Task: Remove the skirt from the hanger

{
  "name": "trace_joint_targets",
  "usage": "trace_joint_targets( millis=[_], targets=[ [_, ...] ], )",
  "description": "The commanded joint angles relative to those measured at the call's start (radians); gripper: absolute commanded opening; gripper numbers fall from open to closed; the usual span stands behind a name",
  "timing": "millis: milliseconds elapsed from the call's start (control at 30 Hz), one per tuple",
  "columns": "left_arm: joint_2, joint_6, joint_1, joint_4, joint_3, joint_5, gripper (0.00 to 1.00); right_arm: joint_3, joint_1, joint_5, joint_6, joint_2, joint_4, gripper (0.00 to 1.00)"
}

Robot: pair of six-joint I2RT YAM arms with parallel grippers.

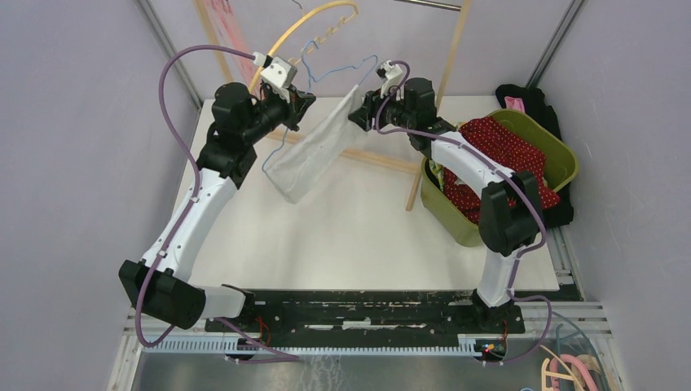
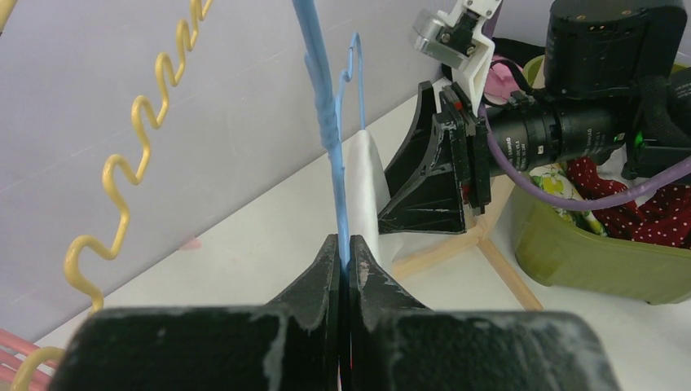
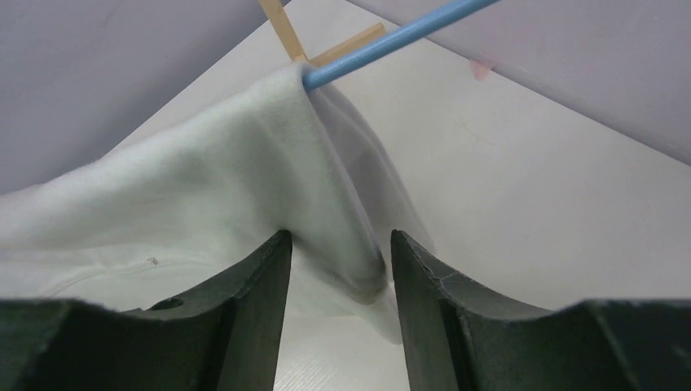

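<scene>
Top external view puts the white fabric skirt in the air above the back of the table, slung from a thin blue wire hanger between the two wrists, its lower corner drooping toward the tabletop; whether it touches I cannot tell. The left gripper is closed tight on the hanger's wire, steadying it. The right gripper stands partly open at the skirt's upper edge, where the cloth wraps the blue wire end; a fold lies between the fingers, which have not closed on it. I judge the step in hand to be taking hold of the waistband. Next, the right jaws need to close on that fold and draw it off the wire end while the left keeps the hanger fixed, and the cloth may snag on the wire. Around them lies a white table, crossed by a light wooden rack. A yellow wavy-edged hanger hangs behind. An olive-green plastic bin holding red dotted cloth sits at the right, inside pale grey walls.
</scene>
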Motion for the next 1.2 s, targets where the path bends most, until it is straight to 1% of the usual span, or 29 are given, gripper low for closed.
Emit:
trace_joint_targets(
  millis=[0, 33, 67, 100, 133, 167, 233, 400, 567, 667, 800, 900, 1067, 1167],
  targets=[
    [-0.021, 0.06, -0.004, 0.065, 0.061, -0.018, 0.03, 0.012, 0.003, -0.072, 0.043, 0.014, 0.086, 0.51],
    [-0.02, 0.06, -0.004, 0.066, 0.061, -0.018, 0.03, 0.01, 0.003, -0.085, 0.047, 0.014, 0.086, 0.45],
    [-0.019, 0.06, -0.004, 0.066, 0.061, -0.019, 0.03, 0.008, 0.002, -0.105, 0.054, 0.013, 0.084, 0.29],
    [-0.019, 0.059, -0.004, 0.066, 0.06, -0.02, 0.03, 0.006, 0.003, -0.119, 0.062, 0.011, 0.083, 0.11],
    [-0.019, 0.058, -0.004, 0.067, 0.061, -0.021, 0.03, 0.004, 0.003, -0.129, 0.071, 0.007, 0.077, 0.03],
    [-0.018, 0.056, -0.004, 0.067, 0.061, -0.021, 0.03, 0.0, 0.003, -0.138, 0.075, -0.006, 0.065, 0.01],
    [-0.017, 0.055, -0.004, 0.068, 0.063, -0.027, 0.03, -0.002, 0.003, -0.16, 0.066, -0.034, 0.023, 0.01],
    [0.004, 0.07, -0.005, 0.054, 0.065, -0.1, 0.03, 0.024, 0.005, -0.14, 0.049, -0.156, -0.209, 0.01],
    [0.051, 0.092, -0.004, 0.009, 0.093, -0.186, 0.03, -0.048, 0.004, -0.091, 0.017, -0.347, -0.255, 0.01],
    [0.082, 0.094, -0.004, -0.007, 0.111, -0.209, 0.03, -0.026, 0.005, -0.079, -0.005, -0.42, -0.302, 0.01],
    [0.102, 0.084, -0.006, -0.004, 0.117, -0.207, 0.03, 0.044, 0.004, -0.054, -0.008, -0.464, -0.322, 0.01],
    [0.099, 0.086, -0.005, -0.003, 0.11, -0.209, 0.03, 0.079, 0.003, 0.053, -0.054, -0.509, -0.326, 0.01],
    [0.091, 0.098, -0.005, -0.01, 0.101, -0.218, 0.03, 0.151, 0.0, 0.325, -0.197, -0.558, -0.368, 0.01],
    [0.093, 0.096, -0.005, -0.007, 0.101, -0.209, 0.03, 0.158, -0.01, 0.478, -0.246, -0.586, -0.359, 0.01]
  ],
)
